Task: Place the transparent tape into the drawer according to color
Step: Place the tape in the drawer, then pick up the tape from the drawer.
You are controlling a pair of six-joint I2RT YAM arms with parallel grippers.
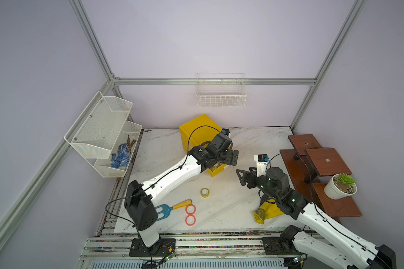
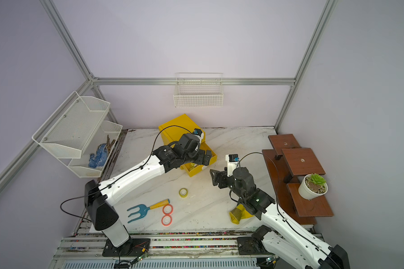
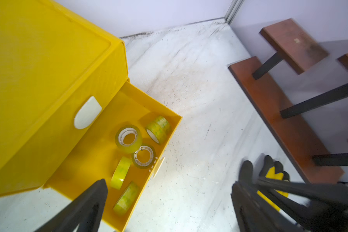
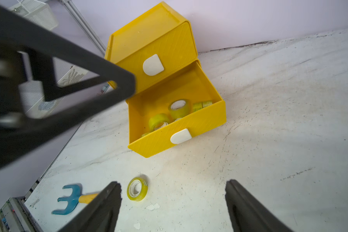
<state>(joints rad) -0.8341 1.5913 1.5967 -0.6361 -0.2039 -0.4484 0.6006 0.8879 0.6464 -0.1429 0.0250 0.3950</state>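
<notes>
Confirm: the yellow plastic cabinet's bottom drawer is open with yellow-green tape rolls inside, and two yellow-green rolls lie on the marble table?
Not two: only one yellow-green tape roll lies on the white marble table, as both top views show. The yellow plastic drawer is open with yellow-green rolls inside.

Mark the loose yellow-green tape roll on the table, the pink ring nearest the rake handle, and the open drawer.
Yellow-green see-through tape roll [image 1: 205, 192]: a top view, white core.
Flat pink-red tape ring [image 1: 190, 209]: a top view, centre.
Open yellow plastic drawer [image 4: 205, 122]: right wrist view, front wall.
</notes>
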